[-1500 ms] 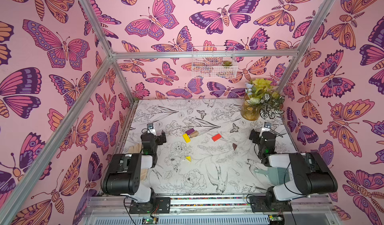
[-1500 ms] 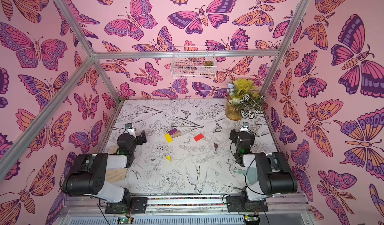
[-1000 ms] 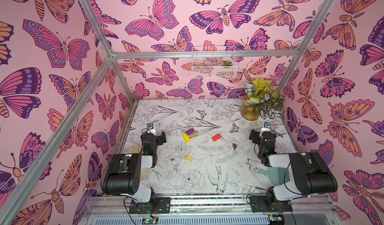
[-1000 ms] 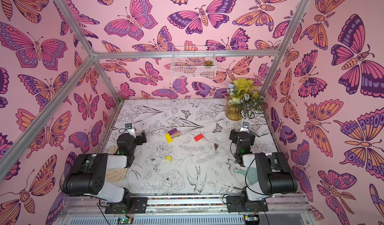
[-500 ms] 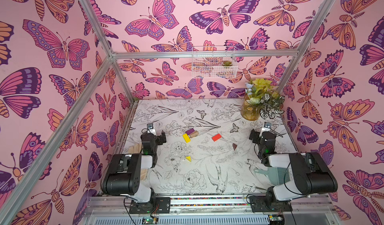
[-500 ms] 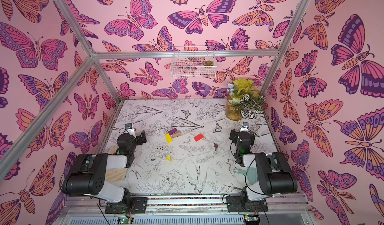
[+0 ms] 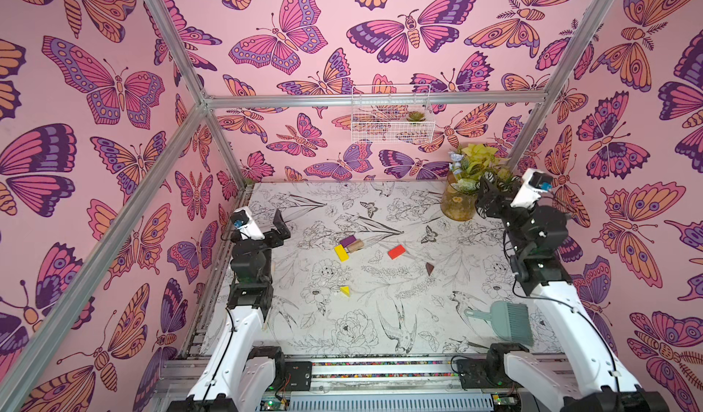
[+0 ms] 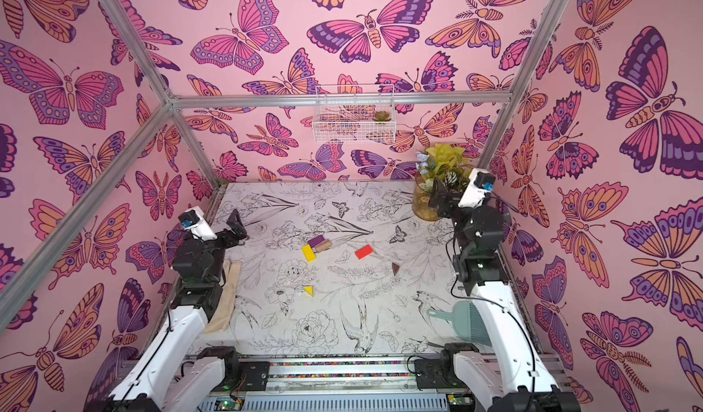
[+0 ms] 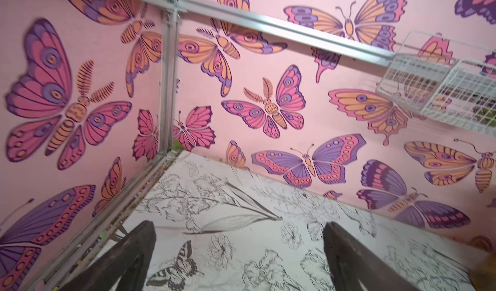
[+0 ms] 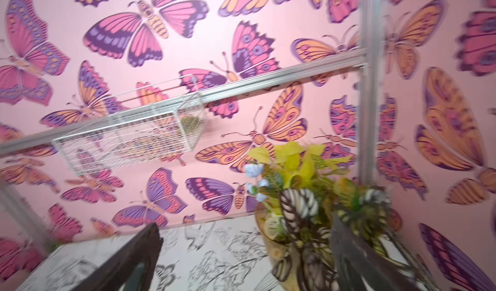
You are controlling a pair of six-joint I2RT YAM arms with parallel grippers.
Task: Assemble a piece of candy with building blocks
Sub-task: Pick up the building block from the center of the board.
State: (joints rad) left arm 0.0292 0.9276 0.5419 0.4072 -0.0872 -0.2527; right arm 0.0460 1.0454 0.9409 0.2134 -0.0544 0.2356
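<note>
The building blocks lie loose mid-table in both top views: a yellow block (image 7: 341,253), a purple block (image 7: 347,241) and a plain-wood block (image 7: 355,245) touch in a cluster. A red block (image 7: 396,252), a dark brown triangle (image 7: 429,268) and a yellow triangle (image 7: 345,290) lie apart. No piece of candy is in view. My left gripper (image 7: 280,225) (image 9: 239,226) hangs open and empty above the table's left side. My right gripper (image 7: 489,197) (image 10: 244,222) is open and empty, raised beside the plant. Neither wrist view shows a block.
A potted plant (image 7: 462,197) stands at the back right, close to the right fingers. A teal dustpan and brush (image 7: 509,320) lies front right beside the right arm. A beige strip (image 8: 228,292) lies by the left arm. A wire basket (image 7: 392,119) hangs on the back wall.
Both arms have lifted from their low folded pose, the right one higher, toward the plant. The grippers stay open. The blocks have not moved.
</note>
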